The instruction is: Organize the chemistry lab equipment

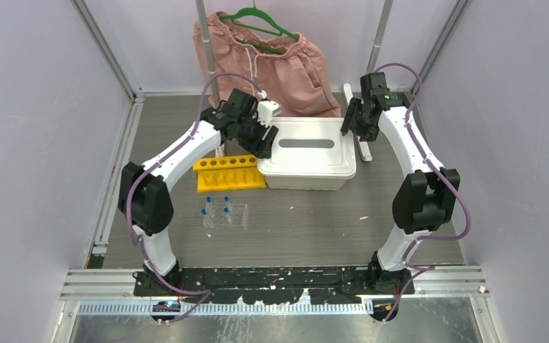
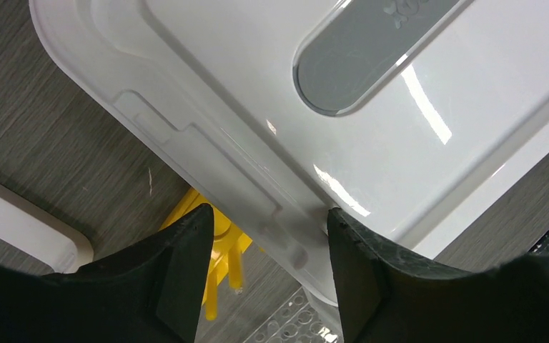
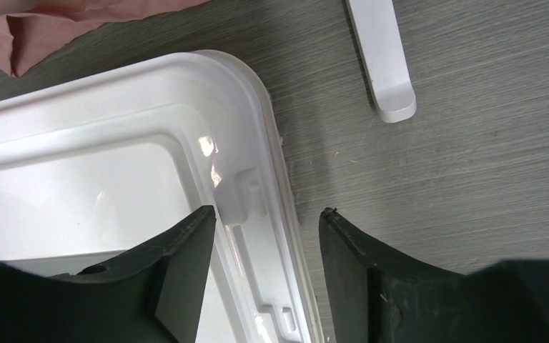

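Observation:
A white lidded bin [image 1: 307, 153] sits mid-table. The yellow holed tube rack [image 1: 230, 172] lies left of it. The clear plastic grid rack [image 1: 225, 214] with small blue-capped tubes [image 1: 226, 201] stands nearer. My left gripper [image 1: 266, 145] is open, its jaws straddling the bin lid's left rim [image 2: 257, 207]; the yellow rack [image 2: 221, 246] and grid rack [image 2: 289, 325] show below. My right gripper [image 1: 348, 127] is open over the lid's right rim [image 3: 261, 207]. The squeeze bottle, beakers and dish are out of view.
Pink shorts on a green hanger [image 1: 264, 57] hang at the back. A white stand foot [image 1: 357, 136] lies right of the bin, also in the right wrist view [image 3: 382, 61]. A white bar [image 2: 21, 229] lies on the floor left of the bin.

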